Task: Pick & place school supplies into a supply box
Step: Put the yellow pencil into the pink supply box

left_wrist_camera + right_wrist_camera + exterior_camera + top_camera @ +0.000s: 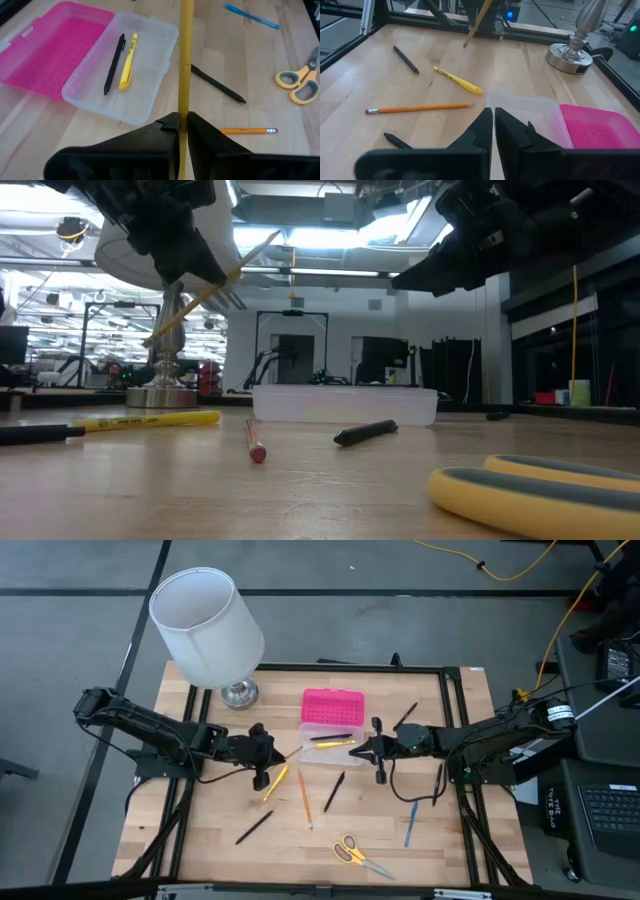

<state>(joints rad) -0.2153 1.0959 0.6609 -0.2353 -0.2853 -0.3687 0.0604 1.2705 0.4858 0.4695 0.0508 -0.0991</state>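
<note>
My left gripper (pixel 270 754) (pixel 183 116) hovers just left of the supply box, shut on a yellow pencil (pixel 186 60) (pixel 215 285). The supply box is a clear tray (pixel 330 748) (pixel 145 75) with its pink lid (pixel 333 705) (pixel 50 50) lying open on the table. A black pen (pixel 114 62) and a yellow pen (pixel 127 60) lie flat in the tray. My right gripper (pixel 362 751) (pixel 493 114) hangs at the tray's right edge, shut and holding nothing. The other supplies lie flat on the table. My left gripper pinches the yellow pencil's shaft (pixel 185 106) between its two fingers. The pencil runs crosswise to the fingers and sticks out ahead over the tray's near corner. It is lifted clear of the table and shows tilted in the low view.
On the table lie a yellow pen (pixel 277 782), an orange pencil (pixel 305 798), black pens (pixel 334 792) (pixel 254 827) (pixel 405 716), a blue pen (pixel 410 824) and yellow-handled scissors (pixel 355 853). A lamp (pixel 210 625) with a white shade stands at the far left corner.
</note>
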